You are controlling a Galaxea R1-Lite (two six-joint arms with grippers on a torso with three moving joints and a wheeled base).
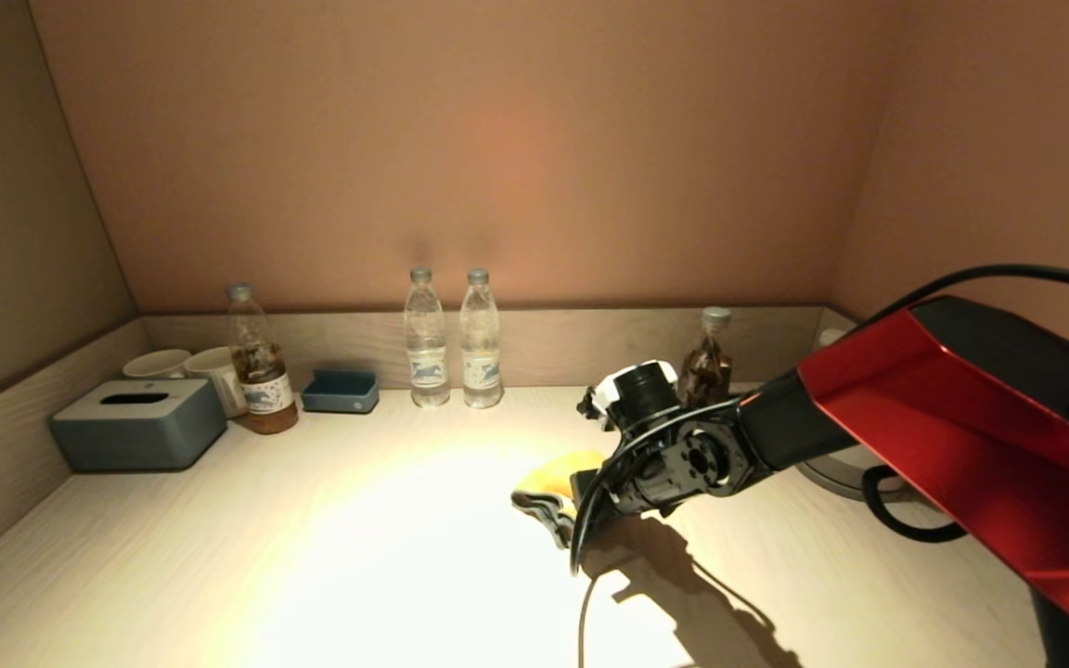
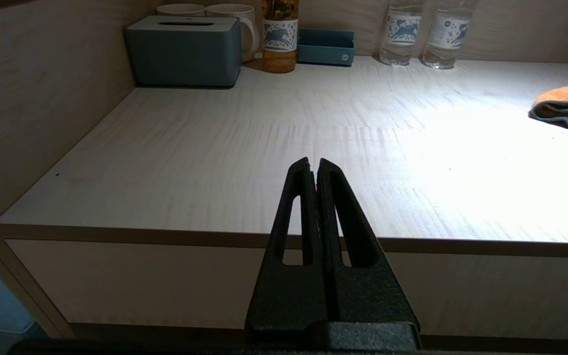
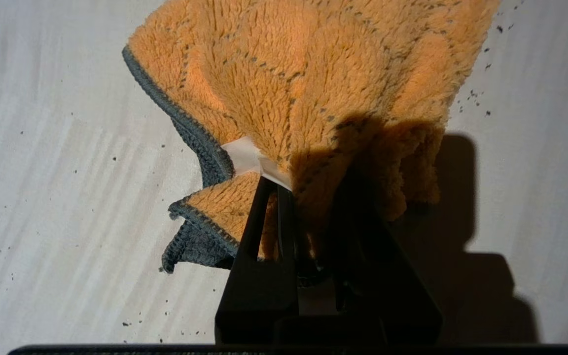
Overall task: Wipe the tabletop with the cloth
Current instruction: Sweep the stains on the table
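The fluffy yellow-orange cloth [image 3: 303, 84] with grey-blue edging was held bunched between the closed fingers of the right end effector [image 3: 308, 197] and was pressed onto the pale wood-grain bench [image 1: 312, 557], right of its centre, amid small dark specks [image 3: 476, 93]. The left end effector [image 2: 313, 165], its fingers pressed together on nothing, was parked before the bench's front edge.

The right arm reaches out over the counter [image 1: 312, 557], wrist bent downward, its right end effector [image 3: 308, 197] clamped on the cloth [image 3: 313, 84]. The left end effector [image 2: 313, 165] hangs off the counter's front edge, fingers pressed together.
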